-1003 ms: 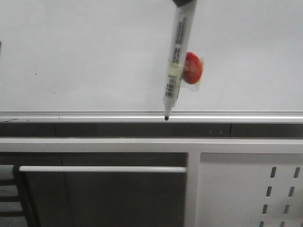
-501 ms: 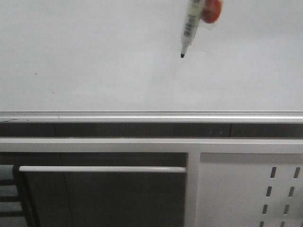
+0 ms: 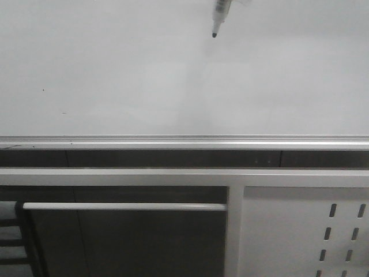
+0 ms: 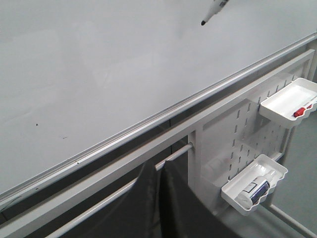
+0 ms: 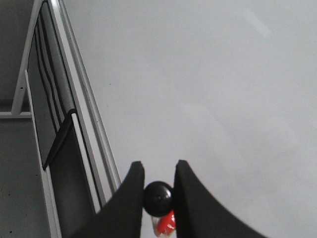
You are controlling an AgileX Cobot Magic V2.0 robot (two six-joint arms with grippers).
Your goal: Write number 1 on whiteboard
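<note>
The whiteboard (image 3: 115,69) fills the upper front view, edged below by a silver rail (image 3: 173,141). Only the lower end of a white marker (image 3: 219,14) shows at the top edge, its black tip (image 3: 214,34) pointing down in front of the board. In the right wrist view my right gripper (image 5: 158,166) is shut on the marker's black rear end (image 5: 158,197), with a red piece (image 5: 168,223) taped to the barrel beneath. My left gripper (image 4: 159,164) is shut and holds nothing, low in front of the frame. The number 1 is out of view.
Tiny black specks (image 3: 43,89) dot the board's left part. Below the rail run a white frame, a horizontal bar (image 3: 124,206) and a slotted white panel (image 3: 300,231). Two white trays (image 4: 290,101) (image 4: 255,183) hang on the panel, holding small items.
The marker has risen from the board's bottom rail to the top edge of the front view. Its red piece has left that view.
</note>
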